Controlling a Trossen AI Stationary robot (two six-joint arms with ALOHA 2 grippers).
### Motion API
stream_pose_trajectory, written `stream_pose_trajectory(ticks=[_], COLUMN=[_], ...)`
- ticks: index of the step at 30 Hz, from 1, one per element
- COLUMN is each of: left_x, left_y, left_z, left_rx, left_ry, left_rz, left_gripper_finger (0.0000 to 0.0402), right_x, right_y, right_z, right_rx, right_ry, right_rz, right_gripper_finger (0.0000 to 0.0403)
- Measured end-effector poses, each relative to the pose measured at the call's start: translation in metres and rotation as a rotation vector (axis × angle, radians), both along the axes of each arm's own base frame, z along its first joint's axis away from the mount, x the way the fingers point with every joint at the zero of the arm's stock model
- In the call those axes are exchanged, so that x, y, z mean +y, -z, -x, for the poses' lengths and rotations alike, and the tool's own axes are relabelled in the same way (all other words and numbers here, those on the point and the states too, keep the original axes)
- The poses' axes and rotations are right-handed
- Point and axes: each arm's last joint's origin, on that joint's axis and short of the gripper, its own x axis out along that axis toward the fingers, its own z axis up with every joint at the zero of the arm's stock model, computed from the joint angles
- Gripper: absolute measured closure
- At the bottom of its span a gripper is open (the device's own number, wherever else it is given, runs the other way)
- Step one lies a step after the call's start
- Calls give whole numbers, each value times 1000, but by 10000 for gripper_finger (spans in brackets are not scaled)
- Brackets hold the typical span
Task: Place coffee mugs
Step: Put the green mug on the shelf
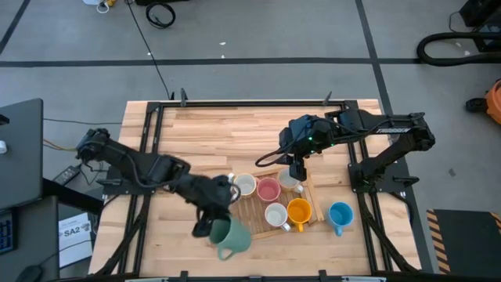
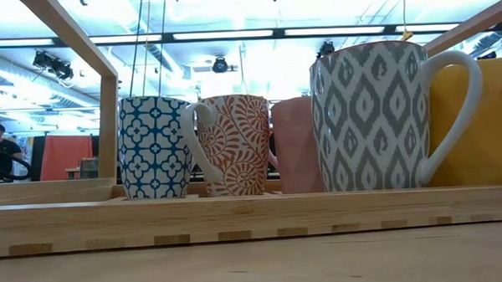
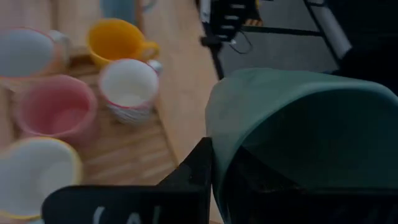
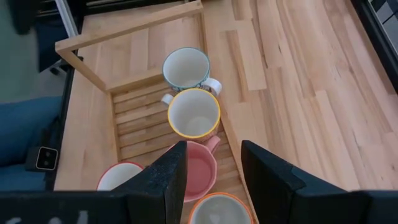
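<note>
We see even, bright overhead light on the table [image 1: 235, 129], with only soft shadows under the arms. At table height the ceiling strip lights [image 2: 230, 34] glare white behind the mugs. The green mug [image 3: 298, 137] fills the left wrist view, blurred and dim; the right wrist view is sharp.

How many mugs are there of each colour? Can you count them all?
orange mug: 1
pink mug: 1
blue mug: 1
green mug: 1
white or cream mugs: 4
Total: 8
</note>
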Motion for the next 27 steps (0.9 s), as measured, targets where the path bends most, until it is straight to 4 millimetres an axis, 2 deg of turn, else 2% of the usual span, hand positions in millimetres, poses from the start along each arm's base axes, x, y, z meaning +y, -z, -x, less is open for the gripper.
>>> stream_pose_trajectory(ticks=[6, 10, 19, 27], left_x=[21, 26, 24, 19], left_y=[10, 27, 68, 99], left_z=[-13, -20, -32, -43], left_rx=[31, 135, 362, 488], left_ry=[-27, -45, -58, -50], left_rz=[-73, -112, -218, -268], left_gripper_finger=[373, 373, 372, 372], right_x=[0, 0, 0, 0], right_y=[0, 0, 0, 0], right_z=[0, 0, 1, 0], right_rx=[-1, 1, 3, 2], right_ry=[-12, -13, -13, -12], right_rz=[11, 13, 13, 13], right_gripper_finger=[246, 246, 246, 246])
